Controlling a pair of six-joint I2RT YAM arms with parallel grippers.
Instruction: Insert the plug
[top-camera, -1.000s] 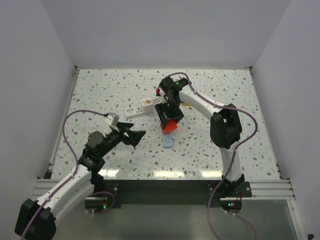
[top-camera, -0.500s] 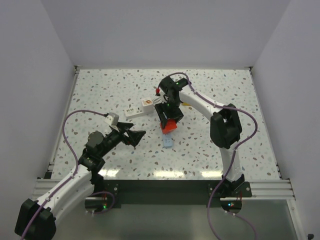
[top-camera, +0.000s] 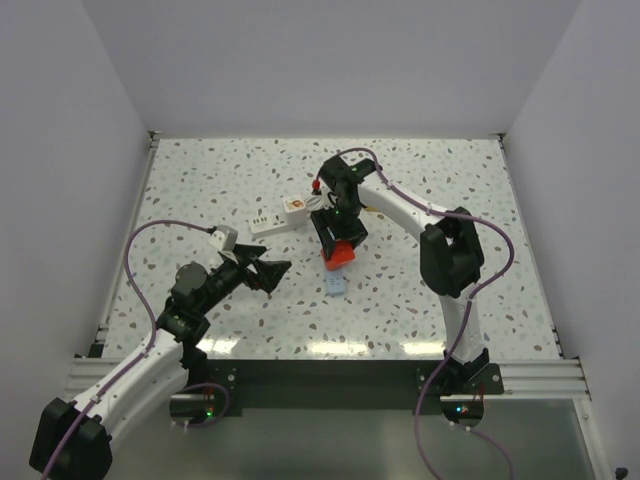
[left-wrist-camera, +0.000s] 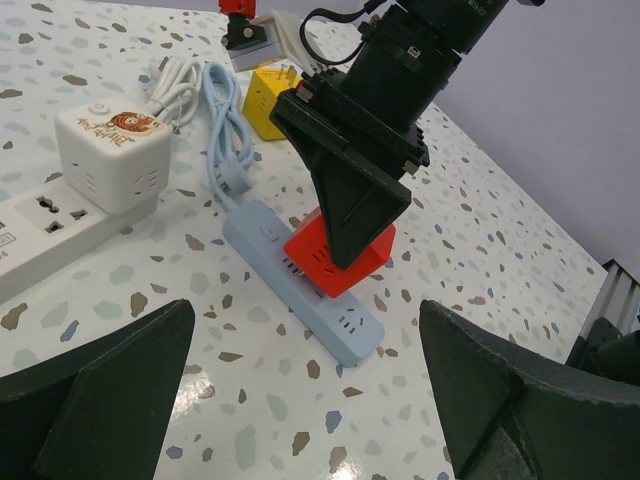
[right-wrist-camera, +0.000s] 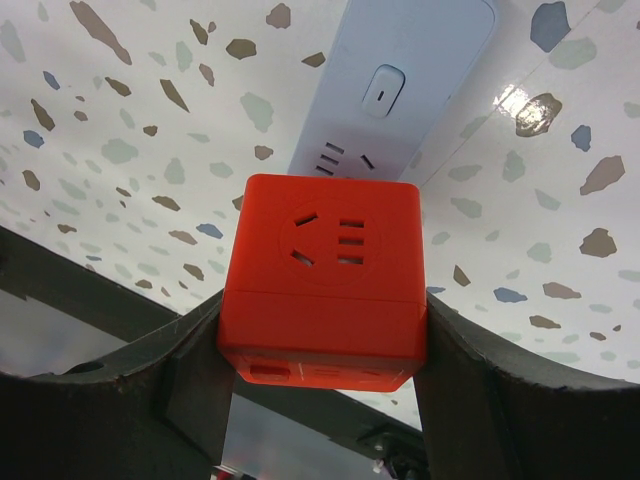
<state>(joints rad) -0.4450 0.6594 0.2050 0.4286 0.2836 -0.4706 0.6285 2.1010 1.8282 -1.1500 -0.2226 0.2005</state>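
Your right gripper (right-wrist-camera: 320, 350) is clamped on the red cube plug (right-wrist-camera: 322, 270), one finger pressed flat on each side of it. Take the blue power strip (left-wrist-camera: 345, 325) as your landmark: the plug sits on top of it, about midway along its length, with the strip's switch end showing beyond the cube in the right wrist view. From the left wrist view the cube's lower edge meets the strip, but you cannot tell whether its pins are seated in a socket. Your left gripper (left-wrist-camera: 310, 400) hangs spread wide and holds nothing, on the near-left side of the blue strip and well apart from it. Beyond the strip's far end lie a white power strip (left-wrist-camera: 50, 225) carrying a white cube (left-wrist-camera: 110, 150), and further behind them a yellow cube (left-wrist-camera: 265, 100).
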